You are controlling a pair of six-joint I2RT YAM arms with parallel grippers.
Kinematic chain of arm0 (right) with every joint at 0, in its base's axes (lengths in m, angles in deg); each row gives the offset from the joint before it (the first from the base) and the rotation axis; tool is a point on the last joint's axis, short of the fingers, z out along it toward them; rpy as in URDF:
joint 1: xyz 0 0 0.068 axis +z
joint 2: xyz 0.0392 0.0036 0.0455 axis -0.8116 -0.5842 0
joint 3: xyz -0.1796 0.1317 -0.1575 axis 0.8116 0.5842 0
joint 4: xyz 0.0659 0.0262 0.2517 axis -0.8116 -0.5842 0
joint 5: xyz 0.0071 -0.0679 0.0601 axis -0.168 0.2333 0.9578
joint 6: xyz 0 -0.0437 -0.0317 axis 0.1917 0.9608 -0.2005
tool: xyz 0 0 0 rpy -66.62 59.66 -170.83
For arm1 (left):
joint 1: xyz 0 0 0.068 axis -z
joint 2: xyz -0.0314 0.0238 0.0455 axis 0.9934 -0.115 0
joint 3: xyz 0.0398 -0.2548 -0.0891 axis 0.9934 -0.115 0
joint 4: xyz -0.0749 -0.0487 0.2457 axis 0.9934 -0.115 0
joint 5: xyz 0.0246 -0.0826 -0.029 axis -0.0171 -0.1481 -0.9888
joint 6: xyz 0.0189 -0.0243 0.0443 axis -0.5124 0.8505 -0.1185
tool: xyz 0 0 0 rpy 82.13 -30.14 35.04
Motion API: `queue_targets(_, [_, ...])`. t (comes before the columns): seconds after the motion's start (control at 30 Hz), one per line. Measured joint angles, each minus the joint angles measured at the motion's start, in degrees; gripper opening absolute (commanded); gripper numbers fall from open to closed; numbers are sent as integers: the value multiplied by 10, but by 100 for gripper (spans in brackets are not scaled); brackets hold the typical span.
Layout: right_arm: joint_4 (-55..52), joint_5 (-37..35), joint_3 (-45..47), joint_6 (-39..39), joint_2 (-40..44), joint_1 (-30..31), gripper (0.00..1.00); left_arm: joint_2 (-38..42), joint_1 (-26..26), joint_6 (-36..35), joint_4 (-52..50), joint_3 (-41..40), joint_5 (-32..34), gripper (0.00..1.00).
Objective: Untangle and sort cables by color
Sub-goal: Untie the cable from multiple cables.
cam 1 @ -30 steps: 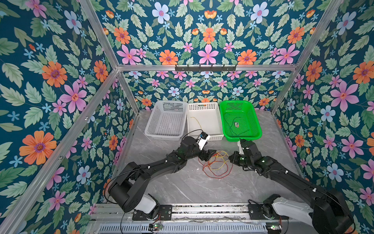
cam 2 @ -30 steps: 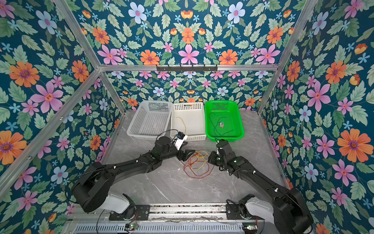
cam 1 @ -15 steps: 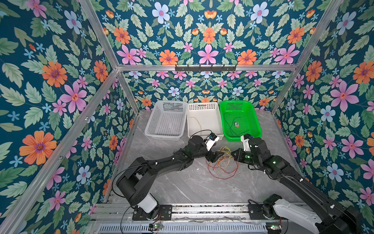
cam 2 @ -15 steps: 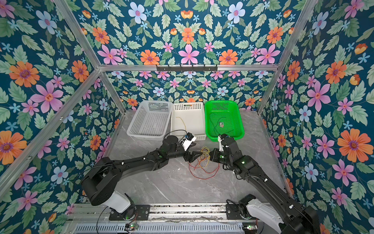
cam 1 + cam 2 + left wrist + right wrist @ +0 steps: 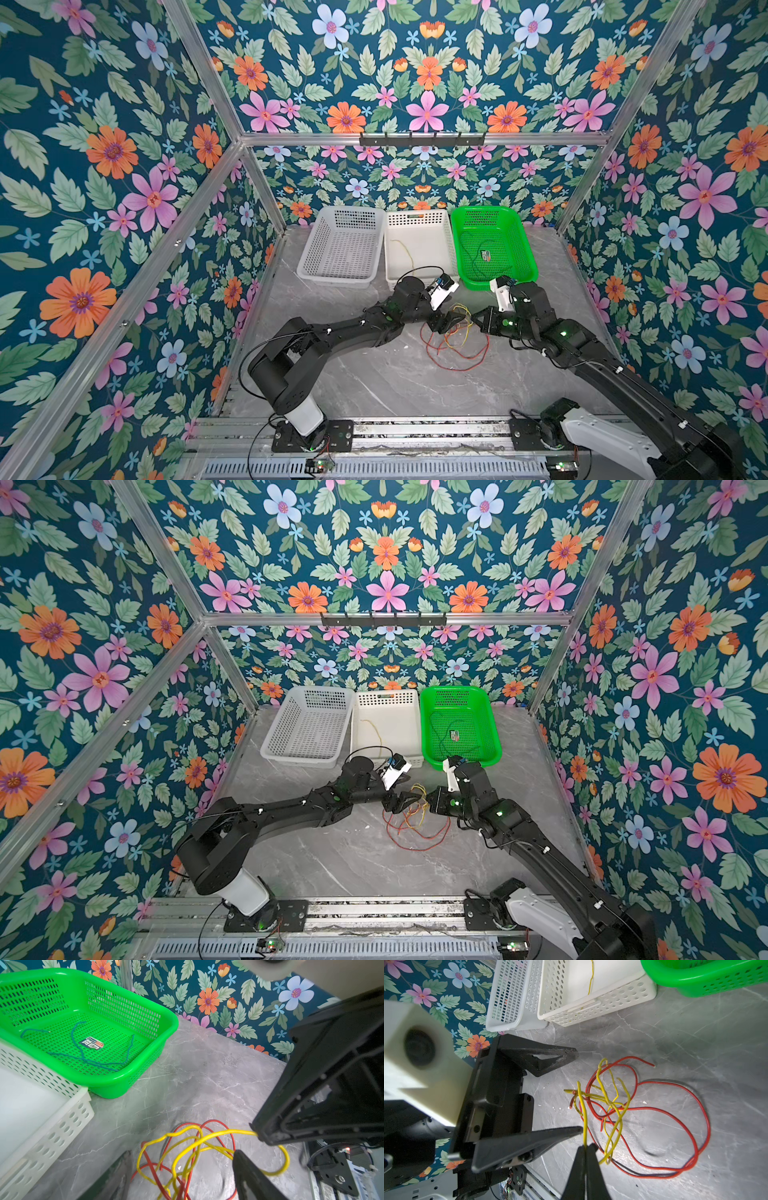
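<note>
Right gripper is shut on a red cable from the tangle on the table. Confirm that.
Wrong colour. The right gripper is shut on a yellow cable, not a red one, from the tangle on the table. The right wrist view shows it pinched between the closed tips.

Red cables (image 5: 645, 1108), yellow cables (image 5: 584, 1126), green basket (image 5: 112, 1084), floral walls (image 5: 124, 208), grey marbled table (image 5: 374, 386)

Black arms (image 5: 340, 330); white bases (image 5: 305, 415); black, triangular-fingered left gripper (image 5: 579, 1091).

Sticker label (image 5: 91, 1043) on green basket (image 5: 170, 1022) floor; print too small to read.
</note>
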State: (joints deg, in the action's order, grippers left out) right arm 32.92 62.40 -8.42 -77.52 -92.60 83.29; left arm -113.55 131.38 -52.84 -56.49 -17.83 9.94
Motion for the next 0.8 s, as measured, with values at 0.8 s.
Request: queue_targets(0.8, [15, 10, 8, 0, -1, 0, 0, -27, 2, -6, -17, 27, -24, 45])
